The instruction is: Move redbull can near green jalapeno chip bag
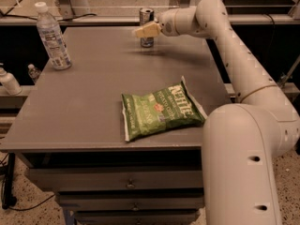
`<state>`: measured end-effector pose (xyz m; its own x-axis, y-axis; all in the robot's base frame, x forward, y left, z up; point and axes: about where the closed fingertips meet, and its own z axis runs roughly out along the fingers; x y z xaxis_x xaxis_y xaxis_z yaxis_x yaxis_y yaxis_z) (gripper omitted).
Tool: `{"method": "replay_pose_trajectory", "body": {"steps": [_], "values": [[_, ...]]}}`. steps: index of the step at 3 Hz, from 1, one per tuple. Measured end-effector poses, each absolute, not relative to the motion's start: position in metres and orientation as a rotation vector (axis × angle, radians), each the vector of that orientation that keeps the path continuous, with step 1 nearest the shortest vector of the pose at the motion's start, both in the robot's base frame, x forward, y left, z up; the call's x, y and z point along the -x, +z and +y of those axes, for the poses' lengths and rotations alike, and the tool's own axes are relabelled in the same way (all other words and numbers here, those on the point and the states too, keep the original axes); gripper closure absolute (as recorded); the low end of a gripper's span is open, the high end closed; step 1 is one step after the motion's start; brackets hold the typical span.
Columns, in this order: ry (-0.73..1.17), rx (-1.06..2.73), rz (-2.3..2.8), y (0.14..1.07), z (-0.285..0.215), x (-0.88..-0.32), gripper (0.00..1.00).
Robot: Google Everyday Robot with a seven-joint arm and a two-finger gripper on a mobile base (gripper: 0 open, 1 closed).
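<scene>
The redbull can (pixel 146 16) stands upright at the far edge of the grey table (pixel 89 102), right of centre. My gripper (pixel 145 30) reaches in from the right at the height of the can's middle and overlaps it in the camera view; I cannot tell whether it touches the can. The green jalapeno chip bag (pixel 161 110) lies flat near the table's front edge, well in front of the can and apart from it.
A clear water bottle (pixel 53 36) with a white cap stands at the table's far left. Small bottles (pixel 9 82) sit on a lower shelf to the left. My arm (pixel 234 55) spans the table's right side. Drawers (pixel 126 182) are below the table.
</scene>
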<state>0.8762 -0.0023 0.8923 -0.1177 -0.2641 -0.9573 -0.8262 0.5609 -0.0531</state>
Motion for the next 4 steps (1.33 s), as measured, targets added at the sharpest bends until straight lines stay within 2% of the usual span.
{"method": "replay_pose_trajectory", "body": {"steps": [3,4], "values": [[0.609,0.925,1.681,0.900,-0.016,-0.871,0.87],[0.610,0.929,1.670,0.914,-0.022,-0.861,1.00]]}}
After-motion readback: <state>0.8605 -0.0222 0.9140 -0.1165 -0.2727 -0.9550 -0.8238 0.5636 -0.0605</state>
